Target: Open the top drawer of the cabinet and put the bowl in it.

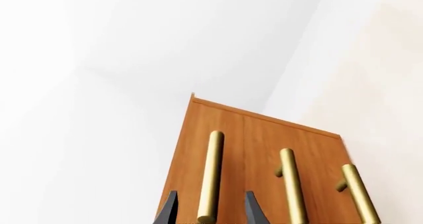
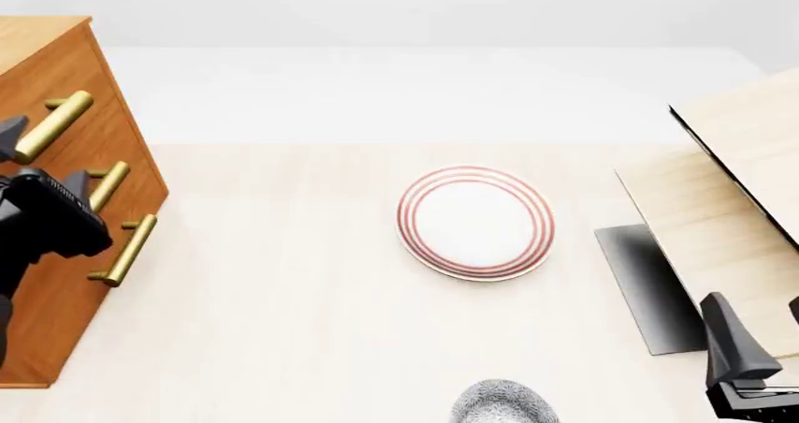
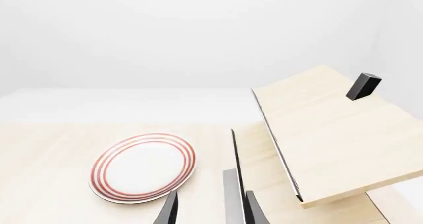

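While the left gripper [image 1: 210, 211] is seen in the left wrist view w/ fingers spread either side of the top drawer's brass bar handle [image 1: 210, 174], not clamped on it, the front view shows only the arm body beside the cabinet [image 2: 56, 208]; all three drawers look closed. The speckled bowl [image 2: 503, 402] is caught only in the front view, at the table's [image 2: 287, 320] near edge, nearer than the red-ringed plate [image 2: 476, 222]. The right gripper [image 3: 210, 209] is parted, empty, near the pale wood structure [image 3: 330, 135], shown w/ the plate in its wrist view.
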`<state>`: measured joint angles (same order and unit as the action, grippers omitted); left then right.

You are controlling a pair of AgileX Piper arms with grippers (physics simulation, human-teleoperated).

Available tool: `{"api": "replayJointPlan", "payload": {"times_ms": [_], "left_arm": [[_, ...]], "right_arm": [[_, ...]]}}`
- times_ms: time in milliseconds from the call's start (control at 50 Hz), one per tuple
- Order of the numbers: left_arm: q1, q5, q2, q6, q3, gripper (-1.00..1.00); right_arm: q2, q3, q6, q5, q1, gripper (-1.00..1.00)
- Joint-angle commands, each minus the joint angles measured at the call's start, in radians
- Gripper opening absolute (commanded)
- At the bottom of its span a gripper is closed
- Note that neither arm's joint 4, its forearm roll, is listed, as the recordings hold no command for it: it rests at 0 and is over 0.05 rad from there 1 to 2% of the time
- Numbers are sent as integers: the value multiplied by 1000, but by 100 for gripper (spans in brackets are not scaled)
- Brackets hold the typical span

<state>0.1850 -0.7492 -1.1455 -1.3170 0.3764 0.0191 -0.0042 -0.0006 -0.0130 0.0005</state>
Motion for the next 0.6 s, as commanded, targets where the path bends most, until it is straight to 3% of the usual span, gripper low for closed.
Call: {"api": "replayJointPlan", "payload": {"times_ms": [20, 600], "left_arm": [[38, -22, -35, 3, 16, 100], [79, -32, -159, -5, 106, 100]], "right_arm": [[-4, 1, 0, 3, 0, 100], [-4, 1, 0, 3, 0, 100]]}}
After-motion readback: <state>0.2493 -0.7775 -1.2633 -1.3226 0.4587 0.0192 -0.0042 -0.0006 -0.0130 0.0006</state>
